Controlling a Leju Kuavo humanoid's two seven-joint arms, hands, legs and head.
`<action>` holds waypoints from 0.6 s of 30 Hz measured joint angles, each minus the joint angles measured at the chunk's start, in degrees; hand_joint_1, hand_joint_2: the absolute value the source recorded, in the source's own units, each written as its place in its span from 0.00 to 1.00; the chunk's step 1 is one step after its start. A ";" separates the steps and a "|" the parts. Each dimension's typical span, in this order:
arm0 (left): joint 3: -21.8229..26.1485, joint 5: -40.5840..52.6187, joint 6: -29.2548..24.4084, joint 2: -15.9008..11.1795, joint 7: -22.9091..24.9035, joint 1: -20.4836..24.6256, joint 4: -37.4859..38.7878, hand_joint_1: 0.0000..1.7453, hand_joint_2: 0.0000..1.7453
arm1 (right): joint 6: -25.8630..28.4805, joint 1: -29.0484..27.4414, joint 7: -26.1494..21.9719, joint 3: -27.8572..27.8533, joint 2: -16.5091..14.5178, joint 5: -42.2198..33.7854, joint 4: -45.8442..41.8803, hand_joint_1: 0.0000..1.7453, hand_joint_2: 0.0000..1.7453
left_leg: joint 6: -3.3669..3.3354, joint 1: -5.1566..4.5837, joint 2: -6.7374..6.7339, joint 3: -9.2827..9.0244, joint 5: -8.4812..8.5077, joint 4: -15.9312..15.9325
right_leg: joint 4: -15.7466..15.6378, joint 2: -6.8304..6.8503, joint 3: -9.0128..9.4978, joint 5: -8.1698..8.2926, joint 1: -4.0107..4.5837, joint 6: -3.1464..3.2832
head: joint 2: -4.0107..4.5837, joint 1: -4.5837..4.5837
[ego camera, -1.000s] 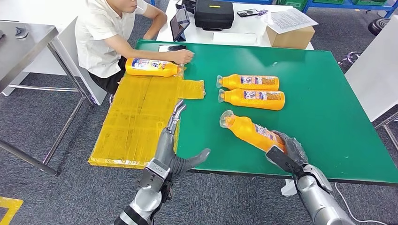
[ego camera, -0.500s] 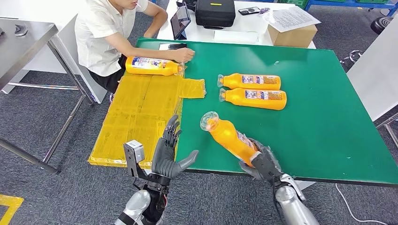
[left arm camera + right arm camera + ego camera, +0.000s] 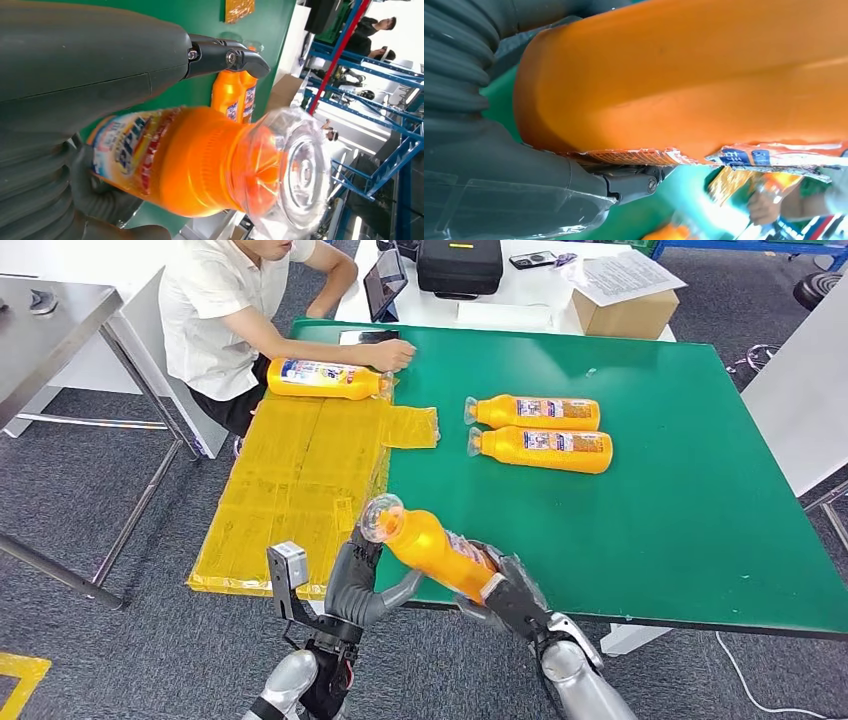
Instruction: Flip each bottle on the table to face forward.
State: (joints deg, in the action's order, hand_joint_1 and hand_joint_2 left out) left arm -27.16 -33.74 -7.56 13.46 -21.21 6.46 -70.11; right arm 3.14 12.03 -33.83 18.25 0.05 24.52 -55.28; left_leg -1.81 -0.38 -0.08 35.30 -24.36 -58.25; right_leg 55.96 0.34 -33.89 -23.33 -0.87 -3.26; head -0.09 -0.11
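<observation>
The right hand [image 3: 505, 592] sits at the lower centre of the head view, fingers wrapped around the base of an orange bottle [image 3: 432, 549] and holding it lifted above the near edge of the green table [image 3: 700, 500] — its clear cap tilts toward the upper left. Just left of it, the left hand [image 3: 358, 585] is raised with fingers apart, close beside the bottle's neck; whether it touches the bottle I cannot tell. In the left wrist view the clear cap [image 3: 295, 170] and orange shoulder loom large beside the grey thumb.

Further up the table, right of centre, two more bottles [image 3: 540, 431] lie side by side on their sides, labels showing, caps pointing left. A yellow mat [image 3: 290, 490] covers the table's left edge. At its far end lies a fourth bottle [image 3: 325, 379] — a seated person's hand [image 3: 392, 356] rests at its cap. Beyond the green table, at the top of the frame, stand a black case [image 3: 458, 266] and a cardboard box [image 3: 625, 312].
</observation>
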 joint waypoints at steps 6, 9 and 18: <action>-0.02 4.08 -3.87 0.02 -3.60 0.85 0.20 0.00 1.00 | 0.72 0.03 0.01 2.17 -0.47 0.10 0.21 0.98 1.00 | 0.00 0.01 0.00 0.01 0.00 0.00 | 0.01 0.00 -0.01 0.00 0.01 0.00 | 0.00 0.01; -0.01 3.51 -3.34 0.09 -3.14 1.80 0.19 0.00 1.00 | 1.17 0.25 -0.17 3.95 -1.11 0.39 0.94 0.94 1.00 | 0.00 0.01 -0.01 0.02 0.00 0.00 | 0.01 0.00 -0.01 0.00 0.00 0.00 | 0.00 0.01; 0.29 0.78 -2.60 0.72 -1.90 5.17 2.95 0.98 1.00 | 1.84 2.59 0.14 9.23 -3.47 -0.02 2.66 0.78 1.00 | 0.01 0.01 0.00 0.02 0.02 0.00 | 0.02 0.00 -0.01 0.00 0.00 0.00 | 0.00 0.01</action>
State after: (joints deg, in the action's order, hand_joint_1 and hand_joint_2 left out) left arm -26.88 -32.96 -10.16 14.18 -23.11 11.63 -67.15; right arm 4.98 14.63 -33.69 27.48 -3.42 24.51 -52.62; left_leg -1.80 -0.37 -0.08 35.32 -24.34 -58.24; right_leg 55.98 0.34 -33.91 -23.33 -0.87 -3.26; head -0.09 -0.10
